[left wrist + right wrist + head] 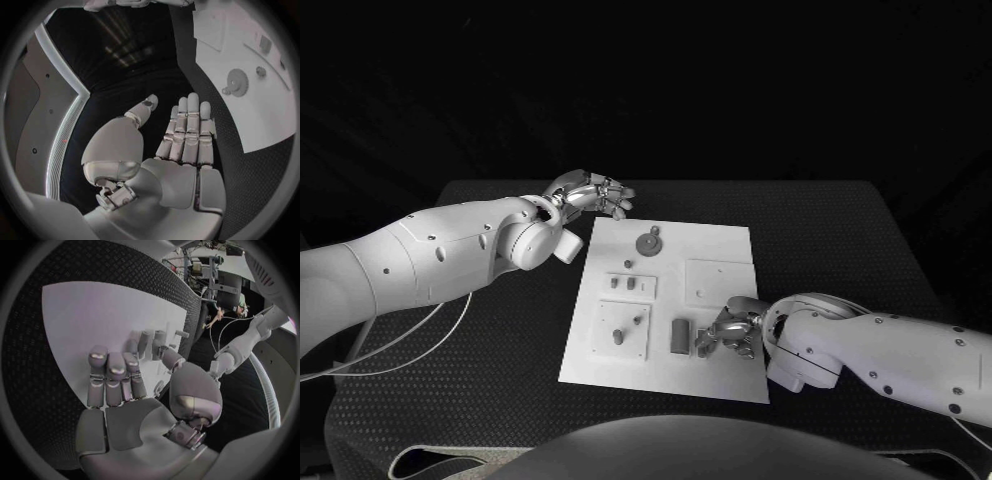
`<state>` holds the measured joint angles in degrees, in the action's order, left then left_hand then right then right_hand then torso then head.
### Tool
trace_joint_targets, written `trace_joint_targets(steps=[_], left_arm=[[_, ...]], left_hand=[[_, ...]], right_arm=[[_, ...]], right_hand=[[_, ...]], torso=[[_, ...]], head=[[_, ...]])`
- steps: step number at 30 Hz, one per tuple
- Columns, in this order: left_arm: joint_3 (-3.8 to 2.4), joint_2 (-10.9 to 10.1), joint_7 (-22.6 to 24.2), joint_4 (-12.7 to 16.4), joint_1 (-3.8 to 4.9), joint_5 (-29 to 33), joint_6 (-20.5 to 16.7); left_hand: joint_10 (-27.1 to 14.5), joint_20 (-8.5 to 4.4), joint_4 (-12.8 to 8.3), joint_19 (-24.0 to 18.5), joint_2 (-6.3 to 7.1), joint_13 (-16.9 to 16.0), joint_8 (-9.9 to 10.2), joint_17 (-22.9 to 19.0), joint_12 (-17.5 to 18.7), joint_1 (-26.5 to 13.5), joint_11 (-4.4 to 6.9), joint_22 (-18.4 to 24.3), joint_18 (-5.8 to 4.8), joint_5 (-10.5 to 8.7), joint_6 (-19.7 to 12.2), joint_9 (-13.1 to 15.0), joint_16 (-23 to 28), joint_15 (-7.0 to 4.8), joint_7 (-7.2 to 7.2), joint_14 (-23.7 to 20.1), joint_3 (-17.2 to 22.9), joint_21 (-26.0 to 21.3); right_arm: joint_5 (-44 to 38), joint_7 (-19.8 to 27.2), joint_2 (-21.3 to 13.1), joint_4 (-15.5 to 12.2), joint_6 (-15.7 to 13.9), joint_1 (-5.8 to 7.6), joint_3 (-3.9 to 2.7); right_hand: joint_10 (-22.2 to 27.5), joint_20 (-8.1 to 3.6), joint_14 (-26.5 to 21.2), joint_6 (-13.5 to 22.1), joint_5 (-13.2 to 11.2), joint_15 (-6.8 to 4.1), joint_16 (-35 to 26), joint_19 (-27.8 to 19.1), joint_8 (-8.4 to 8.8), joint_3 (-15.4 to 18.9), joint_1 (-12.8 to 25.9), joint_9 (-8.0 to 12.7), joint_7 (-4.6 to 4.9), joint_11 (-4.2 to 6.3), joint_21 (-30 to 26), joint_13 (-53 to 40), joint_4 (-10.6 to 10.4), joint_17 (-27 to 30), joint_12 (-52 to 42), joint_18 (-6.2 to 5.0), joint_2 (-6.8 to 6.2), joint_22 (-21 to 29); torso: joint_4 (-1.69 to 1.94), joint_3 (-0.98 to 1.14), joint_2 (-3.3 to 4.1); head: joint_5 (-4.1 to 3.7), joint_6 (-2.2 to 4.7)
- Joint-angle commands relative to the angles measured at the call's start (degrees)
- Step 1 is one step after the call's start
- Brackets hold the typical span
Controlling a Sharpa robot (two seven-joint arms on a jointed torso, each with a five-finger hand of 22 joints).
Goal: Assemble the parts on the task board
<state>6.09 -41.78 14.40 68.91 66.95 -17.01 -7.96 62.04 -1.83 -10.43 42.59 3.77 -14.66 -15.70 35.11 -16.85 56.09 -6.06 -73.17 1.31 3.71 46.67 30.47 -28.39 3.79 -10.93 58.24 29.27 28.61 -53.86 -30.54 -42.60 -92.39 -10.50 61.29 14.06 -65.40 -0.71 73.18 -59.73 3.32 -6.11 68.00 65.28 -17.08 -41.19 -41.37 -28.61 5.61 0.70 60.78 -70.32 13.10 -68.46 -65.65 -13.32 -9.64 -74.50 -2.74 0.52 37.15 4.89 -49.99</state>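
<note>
The white task board (718, 240) lies in the middle of the black table. A round gear (649, 243) sits near its far edge, with small pegs (629, 284) nearer the middle and a grey block (679, 335) near the front. My right hand (733, 325) hovers low over the board's near right part, just beside the block and a small dark piece (707, 347). In the right wrist view this hand (119, 385) has its fingers apart above the board (94, 310) and holds nothing. My left hand (589, 192) is off the board's far left corner, its fingers (187, 125) straight and empty; the gear (237, 80) lies to their right.
A raised square plate (721, 277) sits right of the board's middle, and a small plate with pegs (625, 328) at the near left. Bare black table surrounds the board on all sides.
</note>
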Motion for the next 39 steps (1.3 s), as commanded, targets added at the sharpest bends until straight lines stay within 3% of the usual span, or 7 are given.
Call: trace_joint_targets(steps=[1, 15, 22, 29, 34, 37, 39], left_arm=[[-0.04, 0.1, 0.4, 0.1, 0.08, 0.1, 0.4], [-0.03, 0.0, 0.3, 0.1, 0.08, 0.1, 0.4], [-0.03, -0.1, 0.2, 0.1, 0.08, 0.1, 0.4], [-0.03, -0.1, 0.2, 0.1, 0.08, 0.1, 0.5], [-0.03, -0.1, 0.2, 0.1, 0.08, 0.1, 0.4], [-0.03, -0.1, 0.2, 0.1, 0.08, 0.1, 0.4], [-0.03, -0.1, 0.2, 0.1, 0.08, 0.1, 0.5]], left_hand=[[0.0, 0.05, -0.1, 0.4, -0.03, -0.1, -0.2, 0.1, 0.3, -0.3, -0.48, -0.1, 0.75, -0.23, -0.4, -0.1, 0.4, 0.13, 0.13, 0.4, -0.1, -0.3], [0.0, 0.05, -0.1, 0.4, -0.02, -0.1, -0.2, 0.1, 0.3, -0.4, -0.49, -0.1, 0.75, -0.23, -0.5, -0.1, 0.4, 0.14, 0.12, 0.4, -0.1, -0.3], [0.0, 0.05, -0.1, 0.4, -0.04, -0.1, -0.2, 0.2, 0.3, -0.3, -0.49, -0.1, 0.75, -0.23, -0.5, -0.1, 0.5, 0.14, 0.13, 0.4, -0.1, -0.3], [0.0, 0.04, -0.1, 0.4, -0.05, -0.1, -0.2, 0.2, 0.3, -0.3, -0.49, -0.1, 0.75, -0.23, -0.5, -0.1, 0.5, 0.14, 0.13, 0.4, -0.1, -0.3], [0.0, 0.04, -0.1, 0.4, -0.07, -0.1, -0.2, 0.2, 0.3, -0.3, -0.49, -0.2, 0.75, -0.23, -0.5, -0.1, 0.5, 0.14, 0.13, 0.4, -0.1, -0.4], [0.0, 0.04, -0.1, 0.4, -0.07, -0.1, -0.2, 0.2, 0.3, -0.3, -0.49, -0.2, 0.75, -0.23, -0.5, -0.1, 0.5, 0.13, 0.13, 0.4, -0.1, -0.4], [0.0, 0.04, -0.1, 0.4, -0.08, -0.1, -0.2, 0.2, 0.3, -0.3, -0.49, -0.2, 0.75, -0.23, -0.5, -0.1, 0.5, 0.13, 0.13, 0.4, -0.1, -0.4]], right_arm=[[0.3, 2.2, 0.2, -0.4, 1.3, -0.11, -0.02], [0.2, 2.5, -0.4, -0.1, 2.1, -0.11, -0.03], [-0.7, 3.1, -0.7, -0.1, 5.2, -0.11, -0.03], [-3.4, 2.8, -0.7, 0.1, 6.1, -0.11, -0.02], [-3.5, 2.5, -0.6, 0.2, 5.7, -0.11, -0.02], [-3.5, 2.1, -0.6, 0.3, 5.0, -0.11, -0.02], [-3.5, 2.0, -0.6, 0.3, 4.9, -0.11, -0.02]], right_hand=[[0.2, -0.34, 0.0, 0.4, -0.3, -0.33, -0.2, -0.1, -0.14, 0.0, 0.0, 0.0, 0.00, -0.06, -0.1, 0.1, -0.5, 0.0, 0.2, -1.68, -0.71, 0.1], [0.4, -0.48, -0.1, 0.6, -0.3, -0.35, -0.3, -0.1, -0.12, -0.3, -0.1, 0.0, 0.02, -0.07, -0.2, 0.2, -1.3, 0.0, 0.4, -1.68, -1.62, 0.1], [0.8, -0.59, -0.4, 0.9, 0.3, -0.24, -0.5, -0.3, -0.24, 1.2, -3.5, -0.1, 0.16, -0.18, 0.0, 0.1, 1.2, -0.2, 0.5, -1.68, -2.64, -0.1], [2.4, -0.53, -1.1, 1.8, -0.4, -0.09, -0.6, -1.0, -0.14, 4.3, -6.6, -0.2, 0.39, -0.42, -0.2, 0.4, 2.9, -0.5, 1.2, -1.68, -4.04, -0.1], [2.5, -0.56, -1.2, 2.0, -0.5, -0.08, -0.6, -1.1, -0.22, 4.9, -7.6, -0.4, 0.40, -0.43, -0.3, 0.4, 3.0, -0.6, 1.1, -1.68, -4.07, -0.2], [2.5, -0.57, -1.2, 2.0, -0.5, -0.09, -0.5, -1.1, -0.31, 5.1, -8.0, -0.5, 0.38, -0.41, -0.3, 0.4, 2.9, -0.6, 1.0, -1.68, -3.56, -0.1], [2.4, -0.54, -1.2, 1.8, -0.5, -0.10, -0.5, -1.0, -0.44, 5.4, -7.8, -0.6, 0.35, -0.39, -0.2, 0.3, 2.5, -0.6, 0.9, -1.68, -2.51, -0.1]], torso=[[0.02, 0.00, 0.01], [-0.01, 0.02, 0.01], [0.01, 0.05, 0.03], [-0.04, 0.06, 0.03], [0.02, 0.05, 0.03], [0.02, 0.03, 0.02], [0.02, 0.02, 0.01]], head=[[0.01, -0.01], [0.09, -0.01], [0.14, -0.01], [0.16, -0.01], [0.02, -0.01], [0.02, -0.01], [0.03, -0.01]])
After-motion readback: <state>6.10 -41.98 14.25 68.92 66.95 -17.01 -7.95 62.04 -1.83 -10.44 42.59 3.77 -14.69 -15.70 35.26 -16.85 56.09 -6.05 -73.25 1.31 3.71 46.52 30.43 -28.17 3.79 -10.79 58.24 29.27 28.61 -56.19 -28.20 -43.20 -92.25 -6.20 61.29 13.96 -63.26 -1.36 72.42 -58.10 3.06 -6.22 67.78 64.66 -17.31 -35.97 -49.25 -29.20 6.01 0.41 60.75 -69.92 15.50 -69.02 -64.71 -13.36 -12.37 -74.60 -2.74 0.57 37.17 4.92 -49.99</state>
